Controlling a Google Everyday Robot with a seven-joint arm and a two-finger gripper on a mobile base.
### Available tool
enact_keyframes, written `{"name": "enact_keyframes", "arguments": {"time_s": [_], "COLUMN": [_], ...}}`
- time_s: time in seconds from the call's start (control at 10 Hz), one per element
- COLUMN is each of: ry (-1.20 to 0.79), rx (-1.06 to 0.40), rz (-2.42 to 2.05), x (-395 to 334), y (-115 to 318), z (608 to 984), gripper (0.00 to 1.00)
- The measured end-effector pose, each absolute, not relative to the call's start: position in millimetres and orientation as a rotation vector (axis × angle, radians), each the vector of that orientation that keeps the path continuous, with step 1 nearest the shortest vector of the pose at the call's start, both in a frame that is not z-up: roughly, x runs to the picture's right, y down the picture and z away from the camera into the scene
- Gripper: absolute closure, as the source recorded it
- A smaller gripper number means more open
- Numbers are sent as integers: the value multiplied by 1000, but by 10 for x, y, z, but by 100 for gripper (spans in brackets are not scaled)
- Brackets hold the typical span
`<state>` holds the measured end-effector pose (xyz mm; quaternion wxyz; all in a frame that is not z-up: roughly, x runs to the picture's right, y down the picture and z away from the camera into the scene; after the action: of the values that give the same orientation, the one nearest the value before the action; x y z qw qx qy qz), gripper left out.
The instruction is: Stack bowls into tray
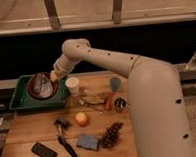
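The pincer (54, 78) is at the right rim of the bowl (41, 86), which is tilted over the tray (16, 100) at the desk's (27, 131) far left corner.

The arm (110, 59) reaches left over the table (29, 130). Its gripper (53, 78) is at the right rim of the bowl (40, 85), which is tilted above the tray (17, 100). A white cup (72, 85) stands just beside the tray.

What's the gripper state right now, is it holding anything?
Gripper: at the right edge of the bowl, above the green tray. Whether it is open, closed or holding the bowl cannot be told.
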<state>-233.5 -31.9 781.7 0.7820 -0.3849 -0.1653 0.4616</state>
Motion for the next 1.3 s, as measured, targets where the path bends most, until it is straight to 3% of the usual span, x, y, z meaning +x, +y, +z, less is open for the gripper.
{"name": "enact_keyframes", "arguments": {"time_s": [0.3, 1.3], "ry": [-344, -195], "rx": [-834, -876], "rz": [1000, 1061], "x": [-2340, -2370], "y": [-281, -105], "z": [7880, 8679], "gripper": [100, 100]}}
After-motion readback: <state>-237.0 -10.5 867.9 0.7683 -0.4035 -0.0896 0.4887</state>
